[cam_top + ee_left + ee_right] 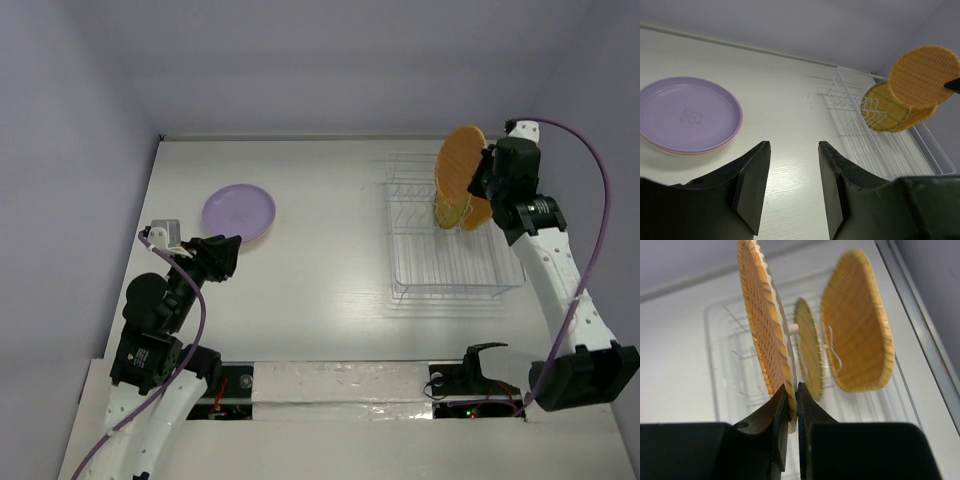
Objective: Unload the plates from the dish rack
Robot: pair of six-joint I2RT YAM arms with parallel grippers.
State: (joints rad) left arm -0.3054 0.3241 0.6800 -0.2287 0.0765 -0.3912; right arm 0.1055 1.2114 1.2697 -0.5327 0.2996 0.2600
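Observation:
My right gripper (791,387) is shut on the rim of an orange-brown textured round plate (762,325), which it holds upright above the far end of the dish rack (445,255). From the top view this plate (461,160) hangs clear of the wires beside the right gripper (483,172). Two plates still stand in the rack: an olive-rimmed round one (807,347) and a squarish orange woven one (857,325). A lavender plate (239,213) lies flat at the left, stacked on a pink one (715,147). Just short of it my left gripper (792,145) hovers open and empty.
The clear wire rack (875,150) runs along the right side of the white table, close to the right wall. The left arm's base and cable (160,350) sit at the near left. A taped strip (340,385) marks the table's front edge.

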